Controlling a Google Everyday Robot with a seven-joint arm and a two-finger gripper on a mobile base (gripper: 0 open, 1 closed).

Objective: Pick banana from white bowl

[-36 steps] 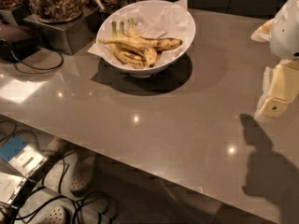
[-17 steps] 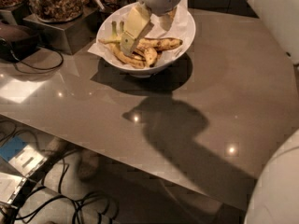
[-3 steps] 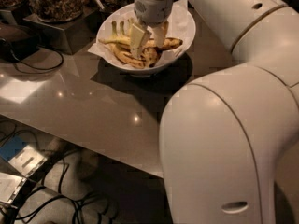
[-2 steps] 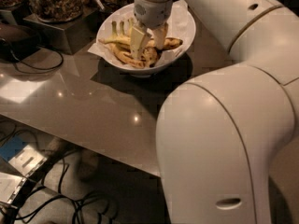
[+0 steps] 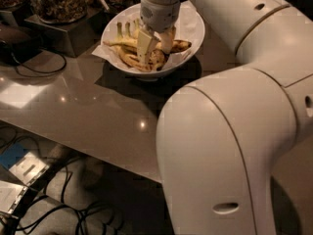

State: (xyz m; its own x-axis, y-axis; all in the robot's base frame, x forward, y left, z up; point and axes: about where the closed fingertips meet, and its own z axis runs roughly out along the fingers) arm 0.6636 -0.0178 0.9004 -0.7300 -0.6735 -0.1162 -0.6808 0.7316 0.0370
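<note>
Gripper (image 5: 155, 43) is down inside the white bowl (image 5: 161, 73), near the far edge of the bench (image 5: 98, 111), towards its far-left corner. You're looking at two flat cream fingers (image 5: 145, 45) hanging from a round grey-white wrist. They stand apart with a gap between them, tips in among the fruit. Can't tell if the pads touch anything, and nothing is lifted.

- Bowl: wide, round, glossy white with sloping sides. It's lined with crinkled white paper (image 5: 191, 26) that sticks out past the rim on the left.
- Banana (image 5: 178, 45): long, slender and yellow, spotted brown. It lies roughly across the bowl. The browned end shows just right of the gripper; its middle is hidden behind the fingers.
- Shorter bananas (image 5: 122, 32): curved, with greenish stems pointing to the far side, just left of the near finger.
- Bench: smooth grey-brown top, semi-gloss, with light spots reflecting off it.
- Far-left corner: glass jar of nuts (image 5: 56, 1) on a boxy metal stand (image 5: 63, 31), with a black cable (image 5: 34, 67) looped on the top beside it.
- Arm (image 5: 234, 131): smooth white rounded shell. It fills your right side and covers that end of the bench.
</note>
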